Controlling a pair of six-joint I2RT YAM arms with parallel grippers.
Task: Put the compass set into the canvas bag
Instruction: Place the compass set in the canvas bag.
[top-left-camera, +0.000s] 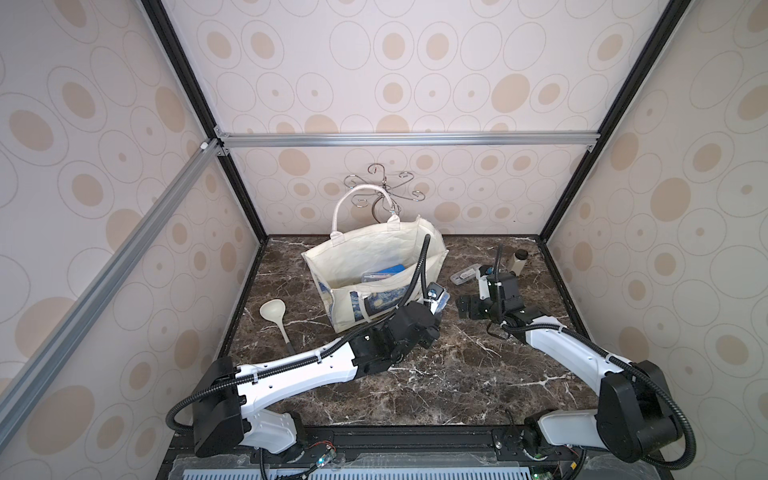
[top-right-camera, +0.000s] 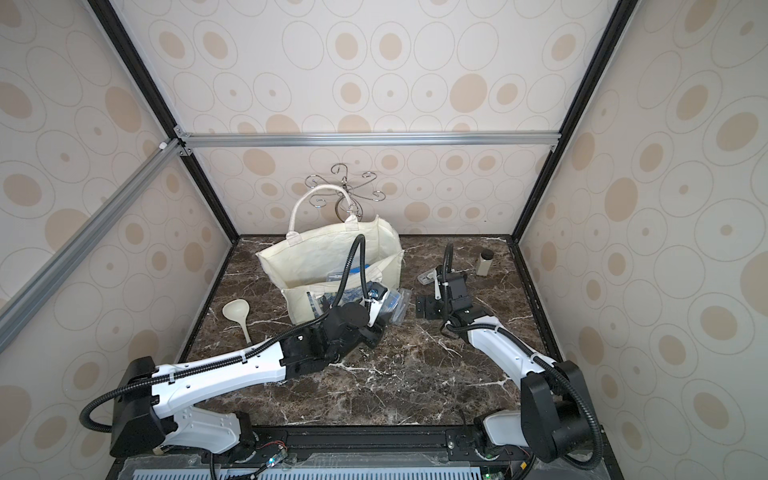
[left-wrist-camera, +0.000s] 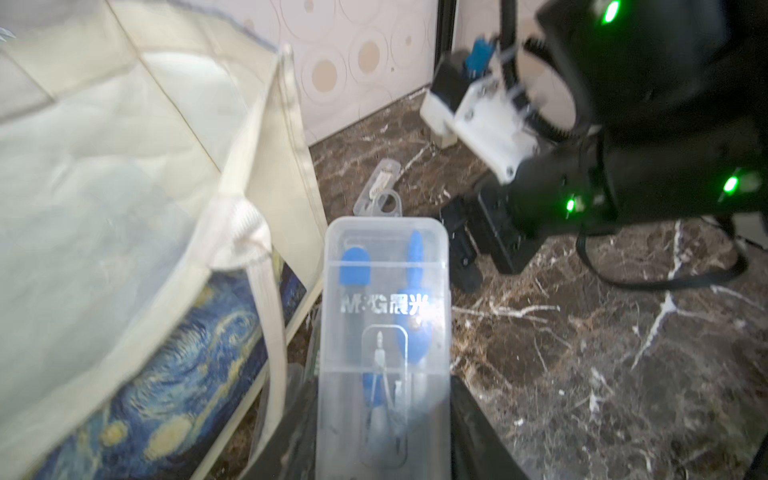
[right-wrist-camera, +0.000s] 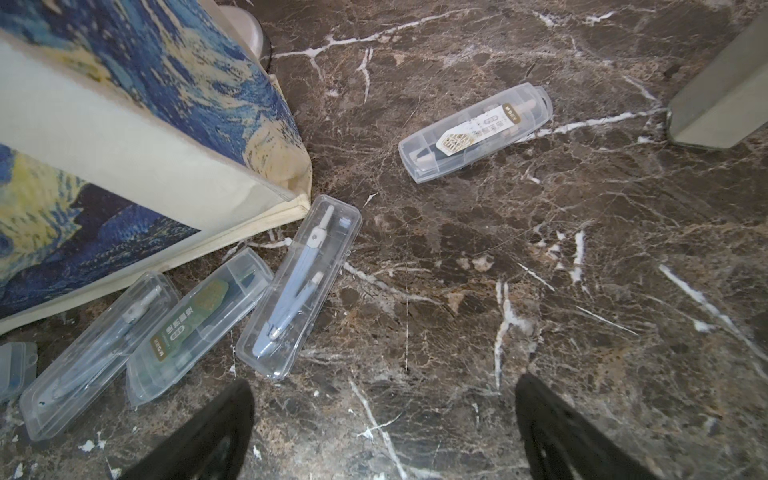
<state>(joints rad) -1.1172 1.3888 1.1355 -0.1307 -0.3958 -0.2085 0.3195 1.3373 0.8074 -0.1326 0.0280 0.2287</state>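
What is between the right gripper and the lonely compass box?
Just bare marble tabletop between the right gripper and that compass box, shown in the right wrist view.

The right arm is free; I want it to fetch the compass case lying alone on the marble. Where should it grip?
Likely best to grip the lone compass case across its narrow width at mid-length, the open right gripper coming straight down. It lies flat on the marble table, long and slim, with bare surface along both long sides.
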